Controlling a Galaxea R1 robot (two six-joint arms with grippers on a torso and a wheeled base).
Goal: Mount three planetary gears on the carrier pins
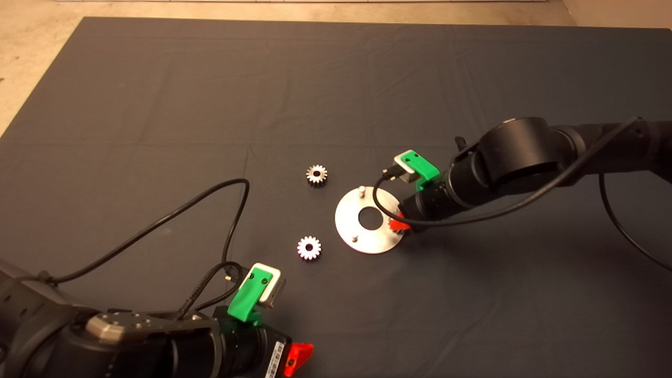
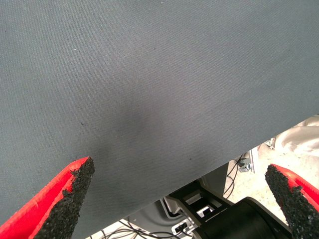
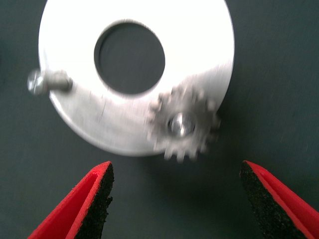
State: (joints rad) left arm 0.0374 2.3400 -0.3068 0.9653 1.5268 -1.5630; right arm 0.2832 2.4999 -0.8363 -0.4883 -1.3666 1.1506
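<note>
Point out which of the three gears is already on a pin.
The gear at the disc's rim, before the open right gripper, with a pin through its bore. The other two gears lie on the mat.

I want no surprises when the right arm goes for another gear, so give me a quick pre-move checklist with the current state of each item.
1. First gear seated on its pin, pin tip showing through the bore: ok.
2. Right gripper open and clear of that gear: ok.
3. Two bare pins on the disc, far one and near one: ok.
4. Two loose gears flat on the mat, one and the other: ok.
5. Left gripper open, parked at the mat's near edge: ok.
6. Seated gear fully down: cannot tell.
</note>
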